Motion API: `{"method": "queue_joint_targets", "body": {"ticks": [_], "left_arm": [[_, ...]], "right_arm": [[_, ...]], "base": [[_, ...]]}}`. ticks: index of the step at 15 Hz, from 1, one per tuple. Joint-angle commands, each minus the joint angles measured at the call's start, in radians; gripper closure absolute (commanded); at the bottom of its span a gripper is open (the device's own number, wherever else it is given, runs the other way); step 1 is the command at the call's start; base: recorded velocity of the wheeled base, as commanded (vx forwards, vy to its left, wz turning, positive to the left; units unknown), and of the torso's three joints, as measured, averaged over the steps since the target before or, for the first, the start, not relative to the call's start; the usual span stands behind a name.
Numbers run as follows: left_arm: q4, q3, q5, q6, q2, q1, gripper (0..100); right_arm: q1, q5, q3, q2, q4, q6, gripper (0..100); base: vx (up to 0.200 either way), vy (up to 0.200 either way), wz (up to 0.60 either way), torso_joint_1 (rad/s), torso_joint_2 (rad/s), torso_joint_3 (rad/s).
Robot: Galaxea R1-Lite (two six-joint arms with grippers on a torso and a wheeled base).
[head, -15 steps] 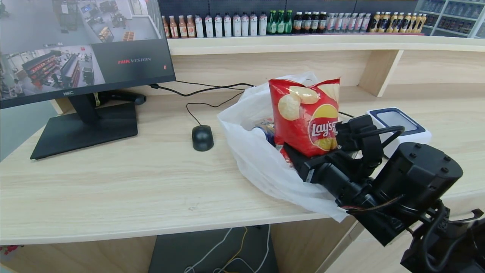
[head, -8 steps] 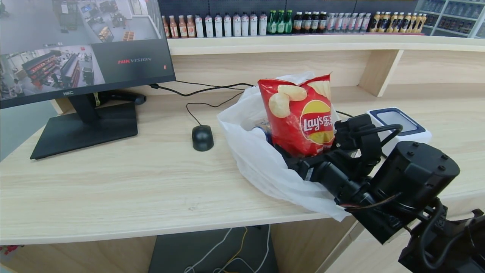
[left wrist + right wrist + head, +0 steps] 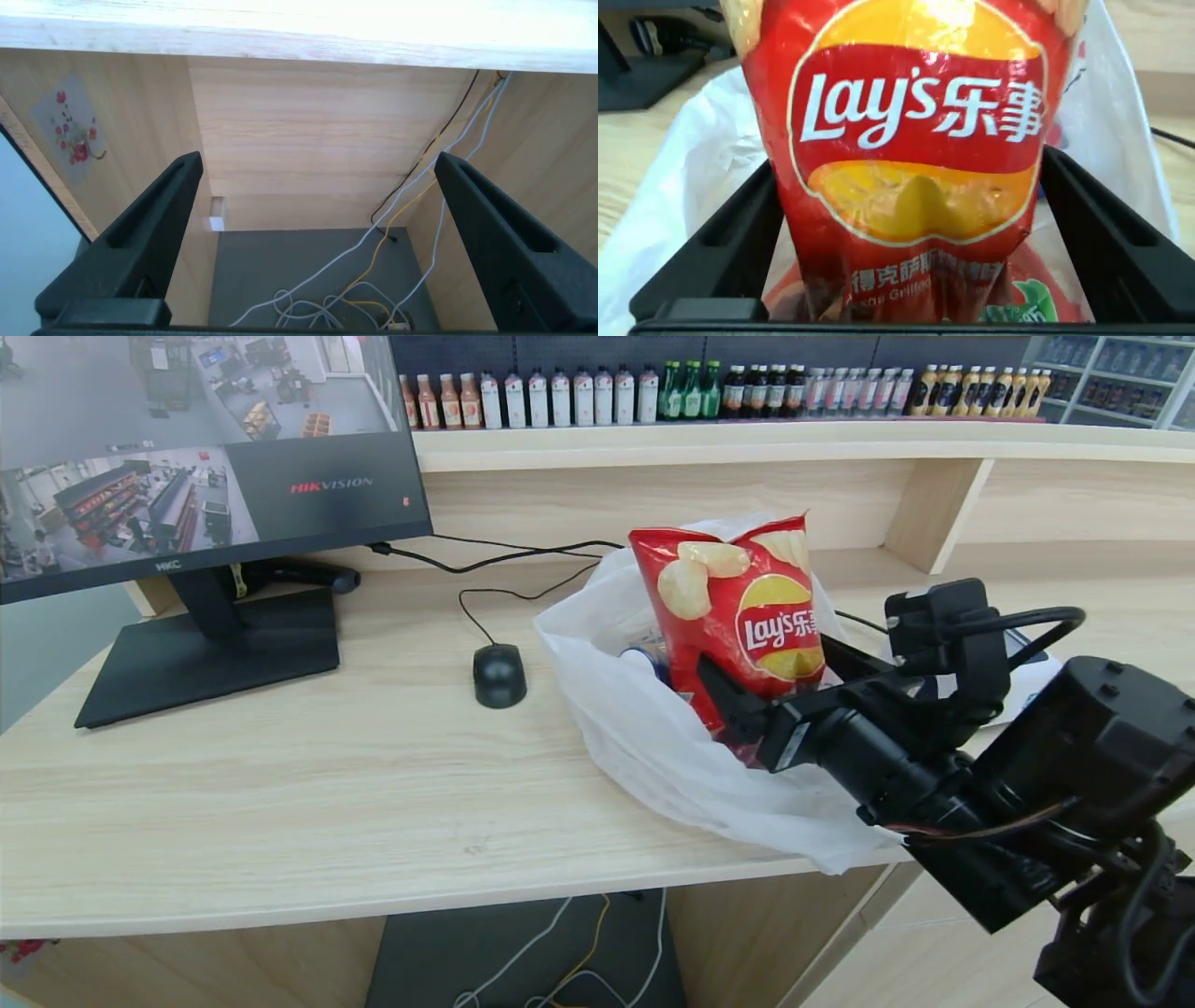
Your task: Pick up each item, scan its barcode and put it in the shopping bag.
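The left claw (image 3: 318, 168) is down below the bench (image 3: 280, 803). Its two fingers are spread wide apart and hold nothing. Past them are a wooden wall and some loose wires (image 3: 374, 280).

On top of the bench, a big black screen (image 3: 187, 457) stands at the back left corner. A black mouse (image 3: 499, 675) sits near the middle of the bench, and its thin cord runs toward the back edge.

Just beside the mouse is the white shopping bag (image 3: 644, 737). It sits close to the front edge, on the right half of the bench, and a bit of it hangs over that edge. Its mouth is open. The top of a blue can (image 3: 649, 663) peeks out from inside.

The red chip bag (image 3: 738, 611) stands upright in the open mouth of the shopping bag. Its lower end is down inside the white plastic and its top sticks up high. The right claw (image 3: 780, 695) is open around the chip bag near the bottom, with one black finger on each side.

Behind the right arm, by the right edge of the bench, lies a white box (image 3: 1034, 679), mostly hidden.

A long row of bottles (image 3: 728, 392) stands on the shelf (image 3: 803, 441) behind the bench.
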Motion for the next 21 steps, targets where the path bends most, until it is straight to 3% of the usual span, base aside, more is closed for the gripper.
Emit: {"method": "queue_joint_targets", "body": {"ticks": [1, 7, 10, 13, 21], "left_arm": [[0.0, 0.0, 0.0, 0.0, 0.0, 0.0, 0], [0.0, 0.0, 0.0, 0.0, 0.0, 0.0, 0], [0.0, 0.0, 0.0, 0.0, 0.0, -0.001, 0], [0.0, 0.0, 0.0, 0.0, 0.0, 0.0, 0], [0.0, 0.0, 0.0, 0.0, 0.0, 0.0, 0]], "right_arm": [[0.0, 0.0, -0.008, -0.056, 0.001, 0.0, 0], [-0.008, 0.0, -0.167, 0.012, 0.012, 0.0, 0], [-0.035, -0.002, -0.177, 0.108, 0.007, 0.001, 0], [-0.078, 0.0, -0.273, 0.188, 0.007, 0.003, 0], [-0.1, 0.0, -0.316, 0.217, 0.007, 0.006, 0]], "base": [[0.0, 0.0, 0.0, 0.0, 0.0, 0.0], [0.0, 0.0, 0.0, 0.0, 0.0, 0.0], [0.0, 0.0, 0.0, 0.0, 0.0, 0.0], [0.0, 0.0, 0.0, 0.0, 0.0, 0.0], [0.0, 0.0, 0.0, 0.0, 0.0, 0.0]]}}
